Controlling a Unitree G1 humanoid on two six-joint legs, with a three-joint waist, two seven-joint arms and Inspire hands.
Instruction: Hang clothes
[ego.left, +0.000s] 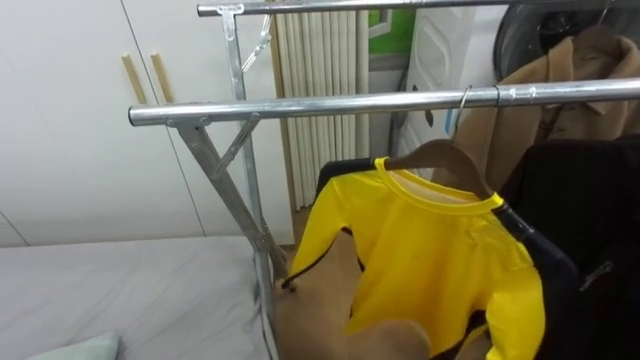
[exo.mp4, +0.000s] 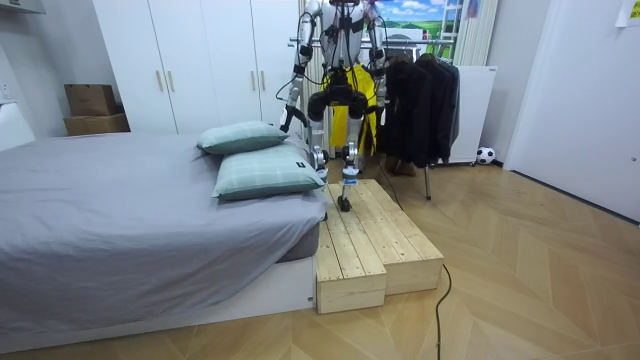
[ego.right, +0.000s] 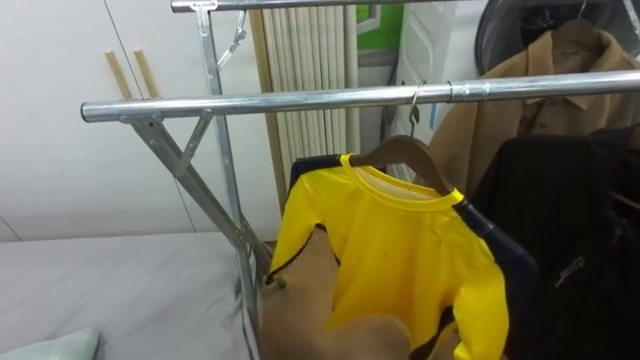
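The yellow shirt (ego.left: 430, 250) hangs on a wooden hanger (ego.left: 445, 158), and the hanger's hook sits over the metal rail (ego.left: 330, 105) of the clothes rack, just beside a black coat (ego.left: 560, 95). The robot stands on a wooden platform (exo.mp4: 370, 240) between the bed (exo.mp4: 120, 220) and the rack. Its left hand (exo.mp4: 289, 118) hangs low, and I cannot tell if it is clenched or released.

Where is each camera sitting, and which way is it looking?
Left eye view: on the robot's head, looking ahead and down at the metal rail and the yellow shirt on its hanger, with the bed at the left.
Right eye view: also on the head, slightly further right, facing the same things.
Room view: out in the room, looking across the bed at the whole robot from behind, on a wooden platform.
Shared: all three show the yellow shirt and the bed.
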